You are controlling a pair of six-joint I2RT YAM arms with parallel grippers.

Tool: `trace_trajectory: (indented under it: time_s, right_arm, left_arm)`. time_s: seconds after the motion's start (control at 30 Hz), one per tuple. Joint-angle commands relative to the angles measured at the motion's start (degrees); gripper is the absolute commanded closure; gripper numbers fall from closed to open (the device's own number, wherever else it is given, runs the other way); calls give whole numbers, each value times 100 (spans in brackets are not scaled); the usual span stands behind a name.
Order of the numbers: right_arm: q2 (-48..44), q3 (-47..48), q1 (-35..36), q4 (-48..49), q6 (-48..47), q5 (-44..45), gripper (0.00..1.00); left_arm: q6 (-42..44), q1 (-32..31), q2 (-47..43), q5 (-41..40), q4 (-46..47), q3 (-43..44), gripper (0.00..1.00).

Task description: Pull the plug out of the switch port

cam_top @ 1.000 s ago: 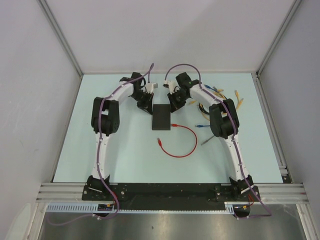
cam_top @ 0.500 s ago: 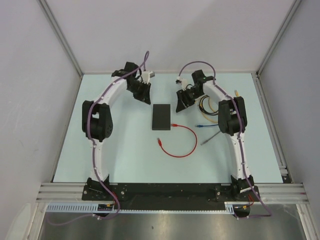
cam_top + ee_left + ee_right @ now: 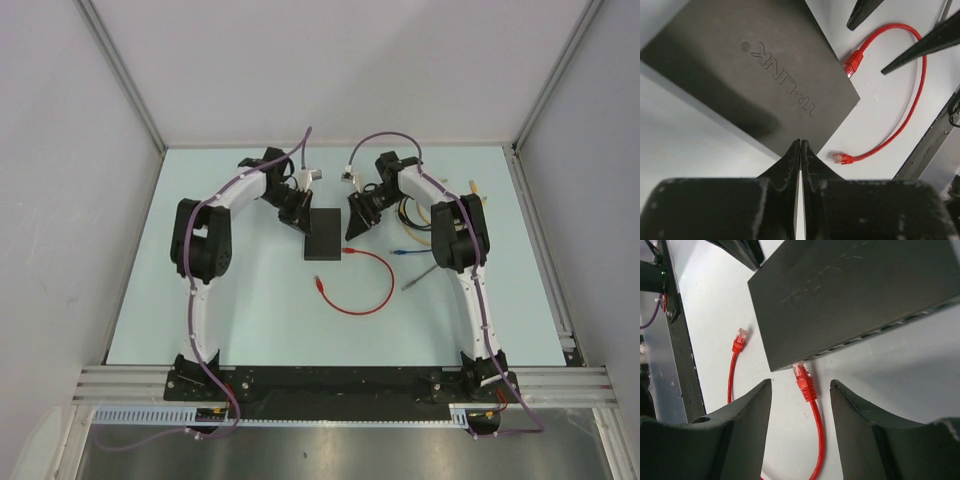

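"So, where was the switch (image 3: 323, 235)?"

"It lay flat on the tabletop (image 3: 220, 300), between the two arms, logo side up."

"And the plug (image 3: 802, 380)?"

"It sat in the end socket, at the switch's near right corner. Its red cable (image 3: 385, 285) curled away in a loop over the tabletop, and the free end (image 3: 319, 285) lay apart from the switch on the near side."

"What about the right gripper (image 3: 800, 383)?"

"It was released. Its fingers (image 3: 757, 405) stood on either side of the plug, with a gap at each side, touching nothing."

"The left gripper (image 3: 800, 145)?"

"That one was clenched, both tips pressed together with nothing between them. It hung just over the switch's left edge."

"Anything else nearby?"

"A tangle of loose cables (image 3: 415, 215), yellow, blue and black, lay to the right behind the right arm."
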Motion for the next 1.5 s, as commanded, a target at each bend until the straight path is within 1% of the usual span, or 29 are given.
trace_trajectory:
  time_s: [0.0,0.27,0.33,0.53,0.77,0.93,1.17,1.47]
  right_arm:
    - [83,177,97,-262,-314,-231,46]
    - [189,150,176,-403,-455,-126,49]
    - [268,212,220,-596,-578,-91,49]
    - [321,107,316,-597,-657,-82,51]
    - [496,247,325,-465,-482,-47,52]
    - [593,318,351,-412,-394,-47,55]
    - [628,309,387,-412,-368,-55,62]
    - [655,274,431,-280,-183,129,64]
  left_arm:
    - [-94,-61,157,146,57,-102,93]
    - [-208,-87,351,-285,110,-217,94]
    - [-200,-87,386,-408,101,-199,94]
    - [-209,-122,448,-461,101,-199,94]
    - [-200,-175,448,-488,92,-208,94]
    - [-182,-192,439,-523,101,-208,94]
    - [-182,-210,430,-541,84,-199,94]
    - [-173,-219,465,-541,92,-182,94]
